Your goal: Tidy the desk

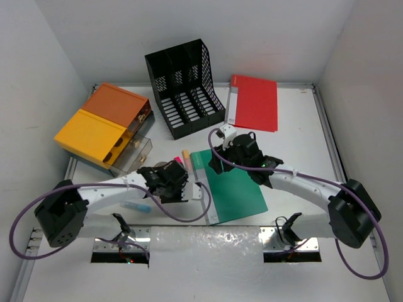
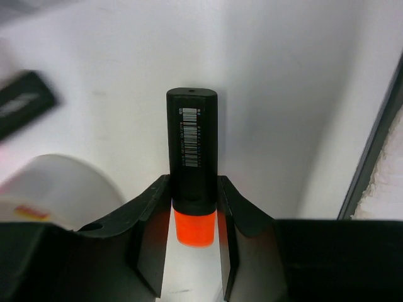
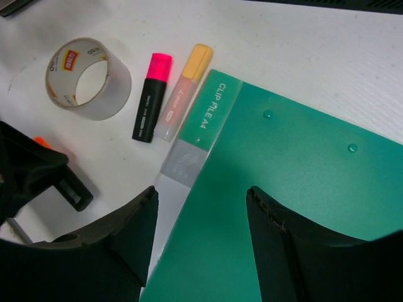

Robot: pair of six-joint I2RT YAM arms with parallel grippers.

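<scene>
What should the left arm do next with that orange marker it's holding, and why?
Probably keep the squeeze firm, then carry it on to its place. In the left wrist view the left gripper has a finger on each side of the orange highlighter, seemingly touching both sides, while the highlighter is held up off the desk. The grip seems to hold, so it can be carried on.

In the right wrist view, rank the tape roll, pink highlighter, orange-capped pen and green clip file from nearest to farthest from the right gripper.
1. green clip file, right below the right gripper.
2. orange-capped pen, along the file's left edge.
3. pink highlighter, just left of that pen.
4. tape roll, farthest left.
</scene>
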